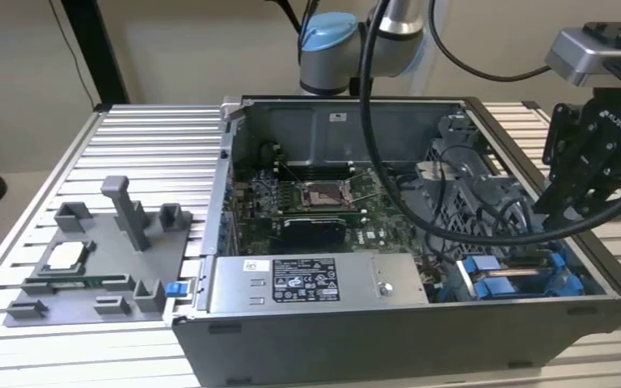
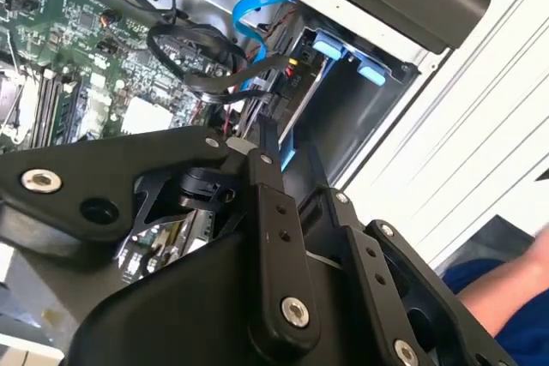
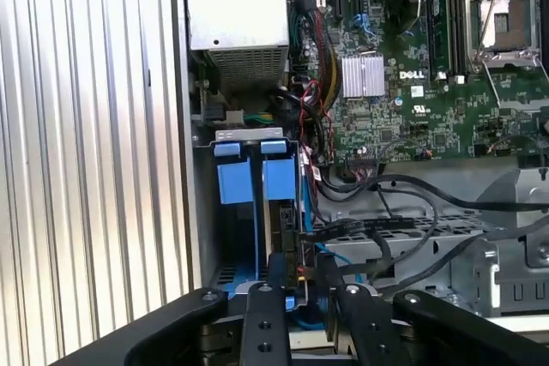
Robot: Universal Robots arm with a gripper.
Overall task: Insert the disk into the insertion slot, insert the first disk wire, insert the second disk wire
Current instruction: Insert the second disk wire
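Blue rails mark the insertion slot (image 3: 249,212), with the disk (image 3: 285,237) standing on edge inside it. The gripper (image 3: 298,276) hangs right over the disk's near end, its fingers (image 3: 276,267) open and empty.

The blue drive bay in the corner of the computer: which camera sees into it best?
The first wrist view: it looks straight into the insertion slot, showing its two blue rails side by side and the gripper at its mouth. The exterior view shows the slot partly behind cables; the second wrist view catches its blue tabs past the gripper.
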